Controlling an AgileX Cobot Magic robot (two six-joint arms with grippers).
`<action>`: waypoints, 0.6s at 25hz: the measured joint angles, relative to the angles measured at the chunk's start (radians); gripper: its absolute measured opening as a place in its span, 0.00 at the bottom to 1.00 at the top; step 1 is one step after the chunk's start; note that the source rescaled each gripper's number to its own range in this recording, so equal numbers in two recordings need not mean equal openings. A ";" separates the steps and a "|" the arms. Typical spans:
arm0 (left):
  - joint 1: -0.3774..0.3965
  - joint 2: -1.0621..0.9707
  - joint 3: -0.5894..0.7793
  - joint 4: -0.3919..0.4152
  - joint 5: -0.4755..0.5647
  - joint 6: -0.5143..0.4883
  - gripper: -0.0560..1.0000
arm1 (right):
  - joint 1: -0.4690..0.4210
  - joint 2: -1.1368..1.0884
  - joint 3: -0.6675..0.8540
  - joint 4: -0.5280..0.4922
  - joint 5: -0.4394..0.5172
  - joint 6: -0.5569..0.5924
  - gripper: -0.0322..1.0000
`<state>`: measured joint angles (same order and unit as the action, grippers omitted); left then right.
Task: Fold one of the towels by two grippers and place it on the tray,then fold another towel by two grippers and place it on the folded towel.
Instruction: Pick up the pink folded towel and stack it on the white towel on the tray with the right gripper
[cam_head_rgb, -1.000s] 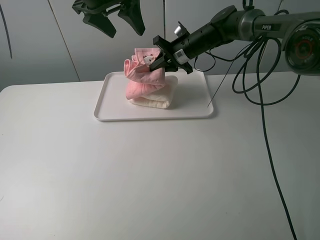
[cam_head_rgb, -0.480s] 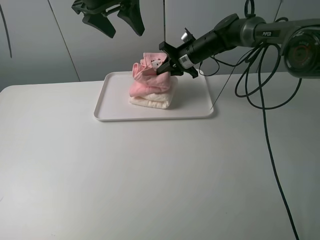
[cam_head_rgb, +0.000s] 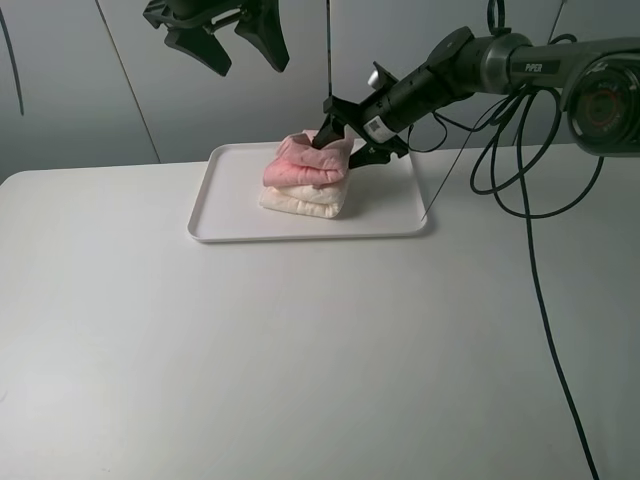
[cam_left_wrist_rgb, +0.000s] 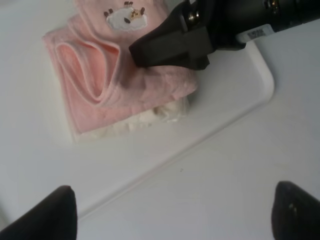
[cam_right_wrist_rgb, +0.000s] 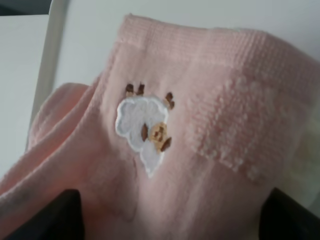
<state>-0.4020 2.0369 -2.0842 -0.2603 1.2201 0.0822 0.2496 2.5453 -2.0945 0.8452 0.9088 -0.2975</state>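
Pink towel (cam_head_rgb: 310, 160) lies folded atop cream towel (cam_head_rgb: 303, 200), centre of tray (cam_head_rgb: 230, 215). Right gripper (cam_head_rgb: 345, 140), jaws parted, touches its 3 o'clock edge. Left gripper (cam_head_rgb: 228, 45) hangs open at 11 o'clock.

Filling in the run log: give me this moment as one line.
pink towel on cream towel | both on tray | right end effector open at pink towel | left end effector open, raised
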 joint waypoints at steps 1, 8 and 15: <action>0.000 0.000 0.000 0.000 0.000 0.000 1.00 | 0.000 0.000 0.000 0.000 0.011 0.000 0.80; 0.000 0.000 0.000 0.000 0.000 0.000 1.00 | 0.000 -0.025 0.000 -0.027 0.154 -0.017 0.93; 0.000 -0.014 0.000 0.043 0.000 0.000 1.00 | 0.000 -0.199 0.000 -0.320 0.199 0.023 0.94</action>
<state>-0.4020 2.0230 -2.0842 -0.2174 1.2204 0.0822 0.2496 2.3462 -2.0945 0.5254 1.1073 -0.2750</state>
